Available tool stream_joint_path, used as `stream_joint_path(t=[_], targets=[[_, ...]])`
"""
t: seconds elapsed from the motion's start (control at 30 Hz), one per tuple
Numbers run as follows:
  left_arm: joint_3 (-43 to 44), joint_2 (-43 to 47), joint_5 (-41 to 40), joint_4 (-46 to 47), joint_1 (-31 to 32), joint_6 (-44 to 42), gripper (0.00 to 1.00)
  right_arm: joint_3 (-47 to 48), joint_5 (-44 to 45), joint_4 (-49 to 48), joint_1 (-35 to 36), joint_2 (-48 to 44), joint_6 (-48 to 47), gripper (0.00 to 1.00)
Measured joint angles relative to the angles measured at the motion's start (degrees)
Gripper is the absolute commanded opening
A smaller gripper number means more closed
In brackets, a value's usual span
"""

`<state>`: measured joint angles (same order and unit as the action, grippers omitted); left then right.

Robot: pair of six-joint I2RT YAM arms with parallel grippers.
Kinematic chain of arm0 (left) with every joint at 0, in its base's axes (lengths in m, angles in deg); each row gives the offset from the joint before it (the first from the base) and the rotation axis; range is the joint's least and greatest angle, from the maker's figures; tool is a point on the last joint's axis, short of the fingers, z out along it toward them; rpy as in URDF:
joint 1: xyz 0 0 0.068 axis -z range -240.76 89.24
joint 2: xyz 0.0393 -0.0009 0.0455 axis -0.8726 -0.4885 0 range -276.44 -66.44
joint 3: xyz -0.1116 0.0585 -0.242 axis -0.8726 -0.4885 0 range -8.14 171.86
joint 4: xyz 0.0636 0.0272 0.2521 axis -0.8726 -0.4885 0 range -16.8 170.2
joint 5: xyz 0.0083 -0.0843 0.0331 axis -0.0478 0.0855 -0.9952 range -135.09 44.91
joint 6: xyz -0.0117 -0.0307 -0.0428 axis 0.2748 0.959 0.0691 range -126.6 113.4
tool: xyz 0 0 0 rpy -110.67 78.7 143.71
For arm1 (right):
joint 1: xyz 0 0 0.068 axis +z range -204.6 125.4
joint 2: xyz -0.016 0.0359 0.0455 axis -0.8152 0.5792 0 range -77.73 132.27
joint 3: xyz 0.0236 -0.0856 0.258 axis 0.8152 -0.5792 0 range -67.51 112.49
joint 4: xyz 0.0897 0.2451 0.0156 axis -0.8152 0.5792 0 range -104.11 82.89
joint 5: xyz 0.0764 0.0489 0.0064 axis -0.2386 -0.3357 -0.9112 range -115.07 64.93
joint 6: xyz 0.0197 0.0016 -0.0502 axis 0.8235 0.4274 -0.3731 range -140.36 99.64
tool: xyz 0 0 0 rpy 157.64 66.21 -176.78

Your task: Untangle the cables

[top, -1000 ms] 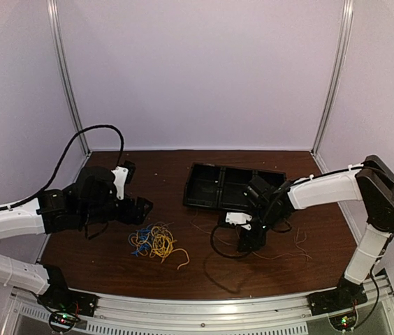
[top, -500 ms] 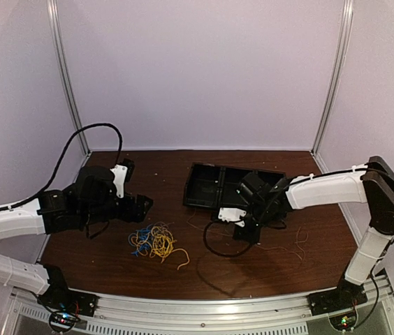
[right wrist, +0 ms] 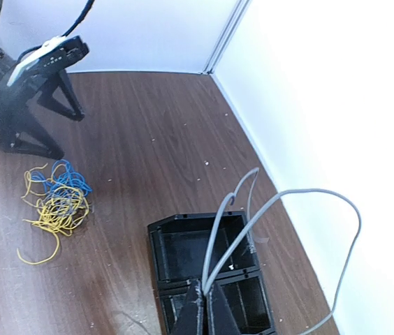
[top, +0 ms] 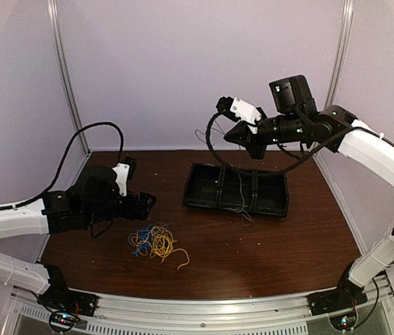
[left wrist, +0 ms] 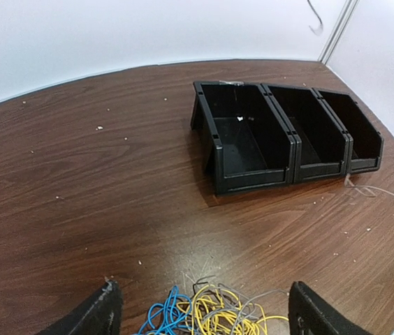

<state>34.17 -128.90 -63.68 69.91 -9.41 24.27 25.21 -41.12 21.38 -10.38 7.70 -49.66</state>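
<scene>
A tangled bundle of yellow, blue and grey cables (top: pixel 156 242) lies on the brown table near the front left. My left gripper (top: pixel 144 204) hovers low just behind it, open, with the bundle (left wrist: pixel 214 315) showing between its spread fingers (left wrist: pixel 98 315). My right gripper (top: pixel 230 138) is raised high over the black tray (top: pixel 190 201). It is shut on a pale grey cable (right wrist: pixel 251 216), which loops away from the closed tips (right wrist: pixel 207 315). One strand of that cable (top: pixel 242 213) dangles down to the tray's front edge.
The black tray (left wrist: pixel 212 136) has three compartments and sits mid-table towards the back right. The end of the held grey cable (left wrist: pixel 385 190) trails on the wood in front of the tray's middle. White walls and metal posts close in the table on three sides.
The right gripper shut on the grey cable at table level in front of the tray, then rose high above it with the cable. The left arm and the bundle stayed put.
</scene>
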Motion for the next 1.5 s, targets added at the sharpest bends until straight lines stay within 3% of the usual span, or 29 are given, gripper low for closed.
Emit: stream_joint_path(t=[0.3,0.83,1.13,1.5], targets=[[-0.22,1.7,0.44,0.37,0.0,0.7,0.83,13.09,1.99,1.16,-2.32,6.47,-1.29,0.0],[-2.69,1.99,2.43,1.66,0.0,2.19,0.83,33.66,4.15,-7.13,-2.49,19.17,-0.31,0.0],[-2.71,0.79,3.23,3.04,0.0,2.16,0.83,37.97,6.08,-12.87,-2.49,20.39,-0.92,0.0],[-3.91,0.74,4.31,3.87,0.0,2.19,0.83,33.83,7.26,-13.99,-3.48,26.03,-0.24,0.0]])
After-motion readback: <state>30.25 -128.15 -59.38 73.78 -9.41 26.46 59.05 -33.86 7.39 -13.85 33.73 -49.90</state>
